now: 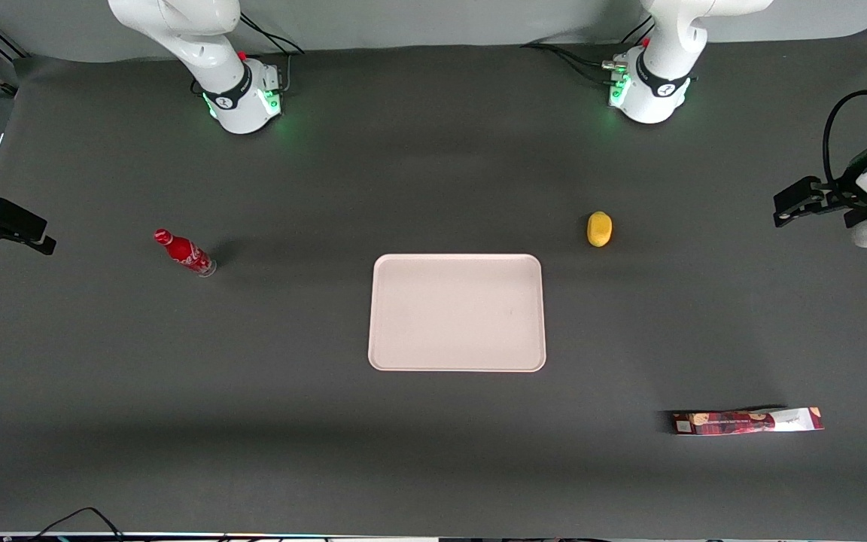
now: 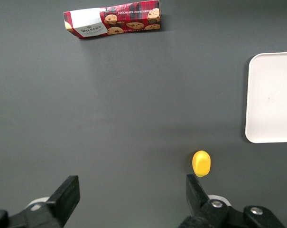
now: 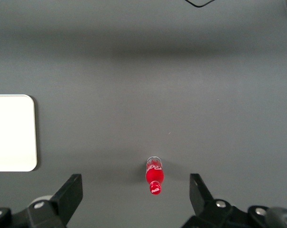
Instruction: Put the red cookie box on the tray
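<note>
The red cookie box [image 1: 746, 421] lies flat on the dark table, nearer the front camera than the tray and toward the working arm's end. In the left wrist view the red cookie box [image 2: 112, 20] shows its plaid top with cookie pictures and a white label. The pale pink tray [image 1: 456, 312] sits in the middle of the table with nothing on it; part of the tray [image 2: 271, 97] also shows in the left wrist view. My gripper [image 1: 781, 211] hangs above the working arm's end of the table, farther from the camera than the box. The gripper [image 2: 130, 190] is open with nothing between its fingers.
A yellow lemon-like object [image 1: 599, 229] lies beside the tray's corner farthest from the camera, toward the working arm; in the left wrist view the yellow object [image 2: 201, 163] sits close to one fingertip. A small red bottle [image 1: 184, 253] lies toward the parked arm's end.
</note>
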Tool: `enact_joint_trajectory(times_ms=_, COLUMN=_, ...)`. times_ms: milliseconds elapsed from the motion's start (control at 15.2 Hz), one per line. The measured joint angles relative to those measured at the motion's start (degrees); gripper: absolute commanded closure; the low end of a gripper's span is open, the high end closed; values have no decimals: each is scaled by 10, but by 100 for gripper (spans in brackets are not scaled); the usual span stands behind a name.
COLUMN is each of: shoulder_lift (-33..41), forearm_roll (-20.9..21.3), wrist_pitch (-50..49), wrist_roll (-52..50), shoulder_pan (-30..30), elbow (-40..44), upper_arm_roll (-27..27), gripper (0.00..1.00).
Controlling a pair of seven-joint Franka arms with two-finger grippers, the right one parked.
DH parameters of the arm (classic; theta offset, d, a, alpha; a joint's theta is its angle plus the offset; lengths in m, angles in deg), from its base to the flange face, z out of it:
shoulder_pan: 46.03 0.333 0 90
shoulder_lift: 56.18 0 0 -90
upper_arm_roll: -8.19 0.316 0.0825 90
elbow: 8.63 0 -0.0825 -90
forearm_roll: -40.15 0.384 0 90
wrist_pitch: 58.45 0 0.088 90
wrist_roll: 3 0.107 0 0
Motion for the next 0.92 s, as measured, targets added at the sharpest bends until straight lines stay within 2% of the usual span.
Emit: enact_joint_trajectory(times_ms=920, shoulder_lift=-6, forearm_roll=0, wrist_pitch=0, wrist_roll=0, shoulder_pan=0, elbow=8, upper_arm_roll=2, gripper=0)
